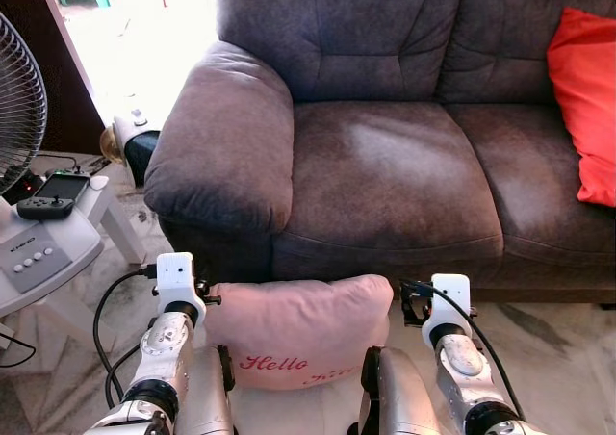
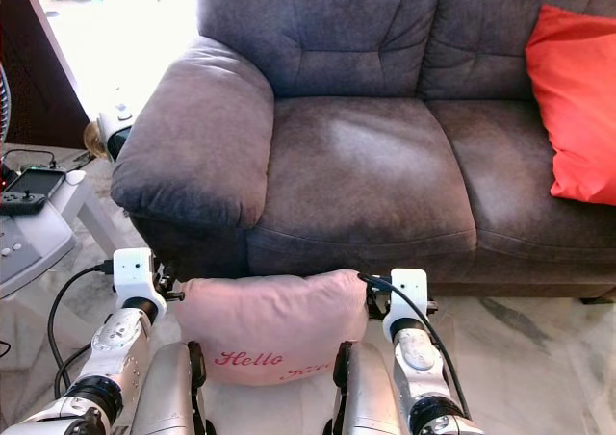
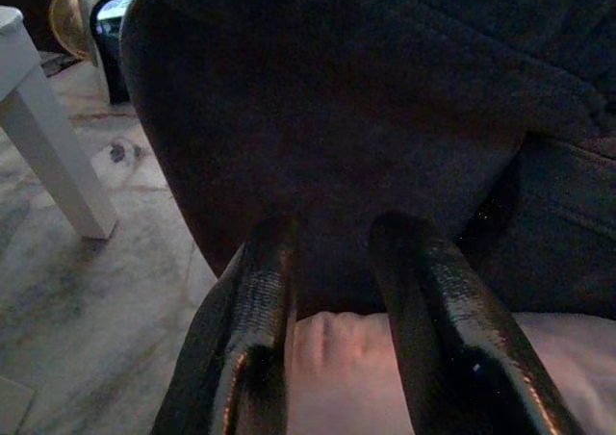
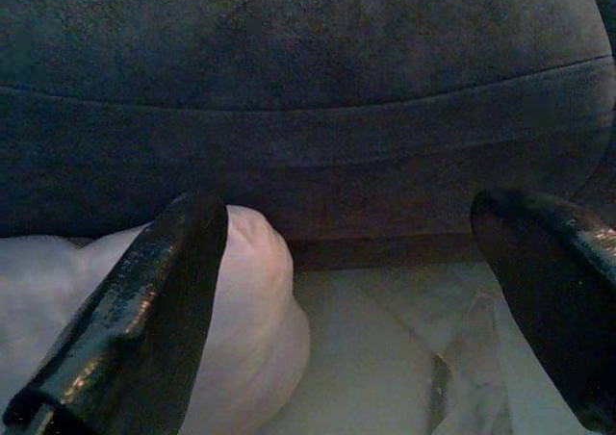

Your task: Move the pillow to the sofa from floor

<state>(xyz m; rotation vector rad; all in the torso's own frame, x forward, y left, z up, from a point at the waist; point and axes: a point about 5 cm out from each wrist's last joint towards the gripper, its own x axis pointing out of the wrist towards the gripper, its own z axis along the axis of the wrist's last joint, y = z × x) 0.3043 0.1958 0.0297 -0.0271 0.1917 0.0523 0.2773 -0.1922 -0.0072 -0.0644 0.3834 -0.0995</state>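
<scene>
Lying crosswise betw. grippers: pillow [image 1: 294,329], "Hello" upright.

Floor: pale marbled stone tiles [image 1: 568,348] are seen in front of the seating, veined in grey.
Side table: a small white table [image 1: 91,225] is placed at the left, a black handheld game console [image 1: 53,196] resting on it.
Fan: a round wire-grilled fan [image 1: 19,103] is seen at the far left edge.
Cushion: a bright red square cushion [image 1: 585,98] is propped at the right.
Light: strong daylight is cast across the floor at the upper left.
</scene>
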